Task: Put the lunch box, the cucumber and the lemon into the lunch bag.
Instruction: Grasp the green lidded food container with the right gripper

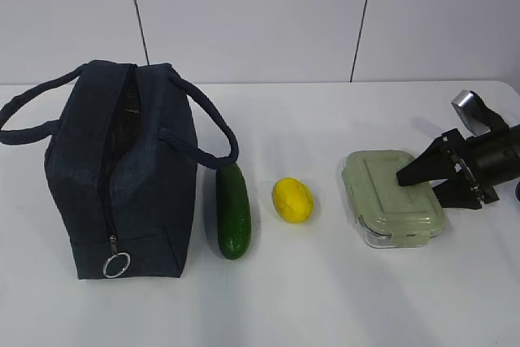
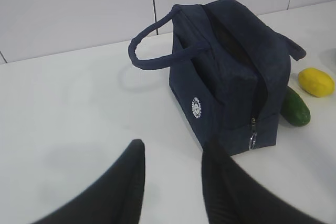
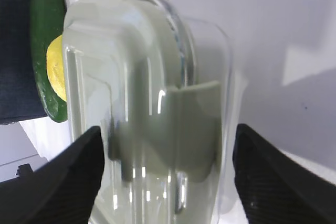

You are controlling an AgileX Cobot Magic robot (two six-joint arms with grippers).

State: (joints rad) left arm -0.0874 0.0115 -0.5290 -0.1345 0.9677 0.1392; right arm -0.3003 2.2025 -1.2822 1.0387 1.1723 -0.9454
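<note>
right gripper (image 1: 439,176) spread wide astride lunch box (image 1: 392,197) edge, left gripper (image 2: 173,182) half-spread, empty

I am looking across a smooth, matte white tabletop (image 1: 325,298) that is filling the lower part of the exterior view; behind it, a pale grey-white panelled wall (image 1: 244,14) is rising to the top edge; thin dark vertical seams (image 1: 136,6) are dividing that wall into broad flat panels, and I am seeing the same seams from the left wrist view; even, diffuse light is falling from above, casting only soft, faint grey shadows on the table; the line where table meets wall is running nearly level across the exterior view; I am seeing no floor.
</note>
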